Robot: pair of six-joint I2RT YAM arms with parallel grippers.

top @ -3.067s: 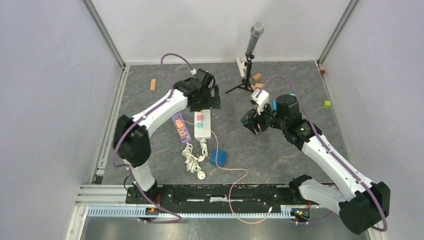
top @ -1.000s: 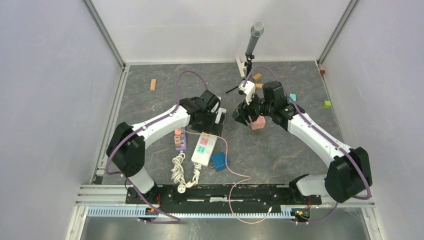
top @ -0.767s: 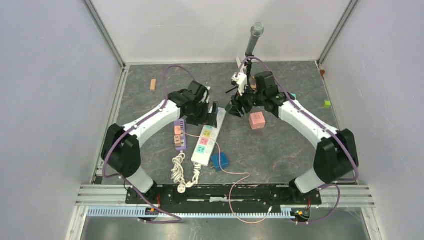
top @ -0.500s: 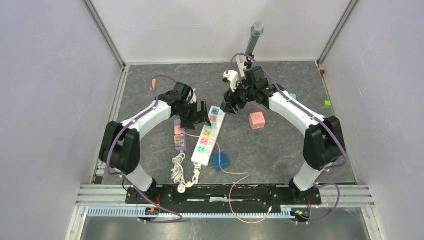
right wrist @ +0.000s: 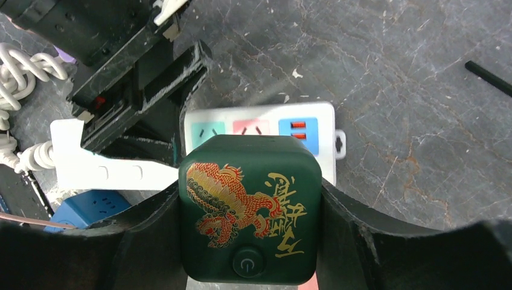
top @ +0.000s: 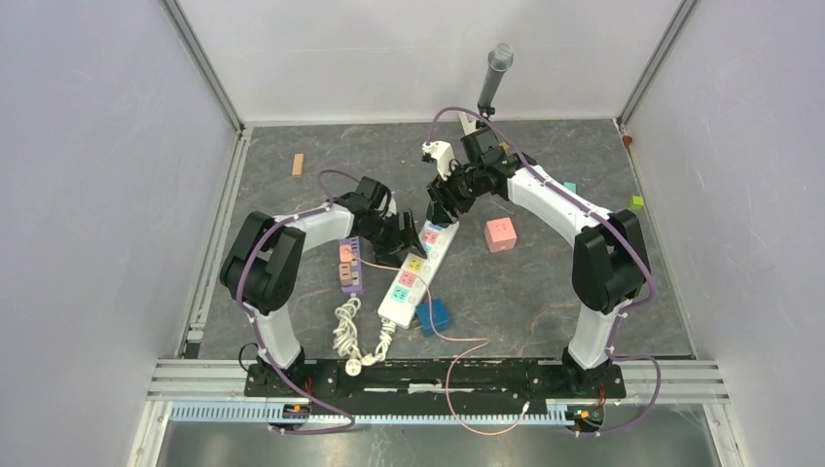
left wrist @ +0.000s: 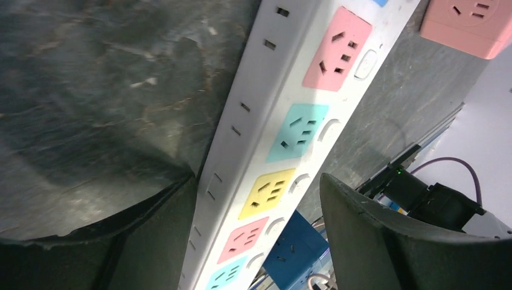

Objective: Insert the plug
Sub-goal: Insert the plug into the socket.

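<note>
The right gripper (right wrist: pixel 252 238) clasps the dark green dragon-printed plug (right wrist: pixel 241 193) just above the white power strip's (left wrist: pixel 241 121) far end, likely lining it up with a socket, while the left gripper (left wrist: pixel 259 193) straddles the strip, seemingly to steady it, though I cannot tell whether its jaws pinch it.

Plug (right wrist: pixel 250 208) prongs hidden beneath body; power strip (left wrist: pixel 265 157) ends cut off in left wrist view.

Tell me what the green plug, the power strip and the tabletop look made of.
The green plug looks like moulded plastic, semi-matte, dragon printed on. The power strip: smooth white plastic, pastel socket faces. The tabletop: dark, stone-veined, possibly a printed mat; unclear.
</note>
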